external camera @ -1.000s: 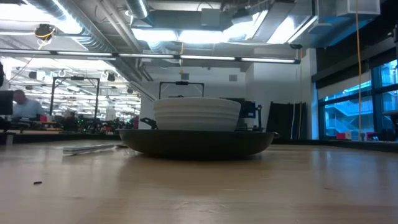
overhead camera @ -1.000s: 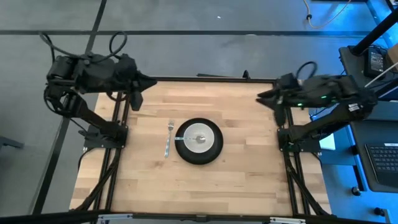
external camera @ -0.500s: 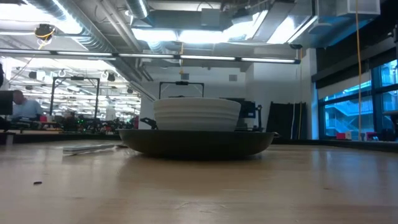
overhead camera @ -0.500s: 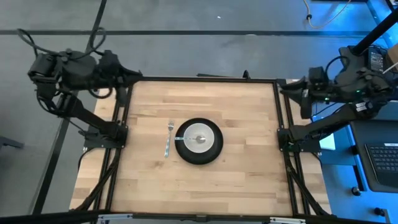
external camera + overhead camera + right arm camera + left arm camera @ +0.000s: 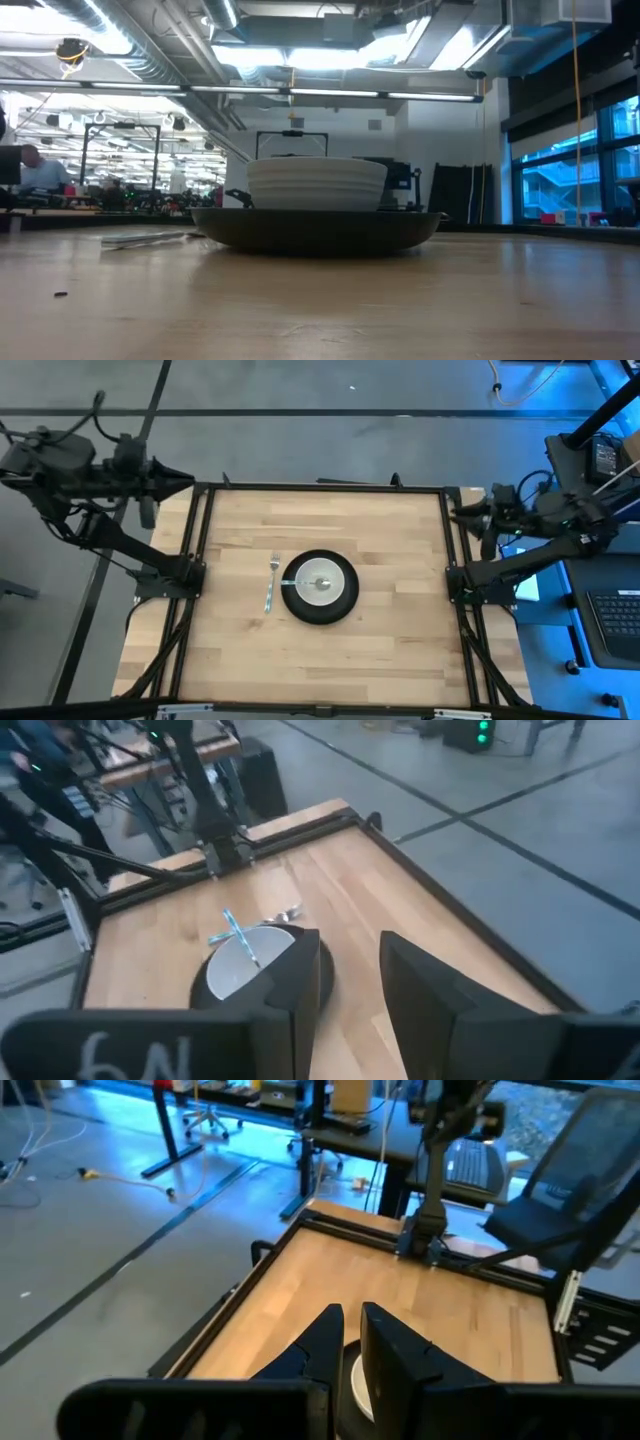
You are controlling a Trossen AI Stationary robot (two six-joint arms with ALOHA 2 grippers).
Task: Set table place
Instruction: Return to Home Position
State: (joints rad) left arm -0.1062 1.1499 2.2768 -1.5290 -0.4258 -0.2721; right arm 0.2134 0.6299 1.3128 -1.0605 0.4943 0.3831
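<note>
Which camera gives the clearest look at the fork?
High view: the whole fork lies on the table just left of the plate. Low view shows it edge-on; right wrist view catches only part beyond the plate; left wrist view does not show it.

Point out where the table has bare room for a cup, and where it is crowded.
Free: the strip between plate and the table's near edge, the far strip, and right of the plate. Crowded: the centre, where fork lies beside the plate bearing bowl and spoon. Left gripper and right gripper hang by the far corners.
</note>
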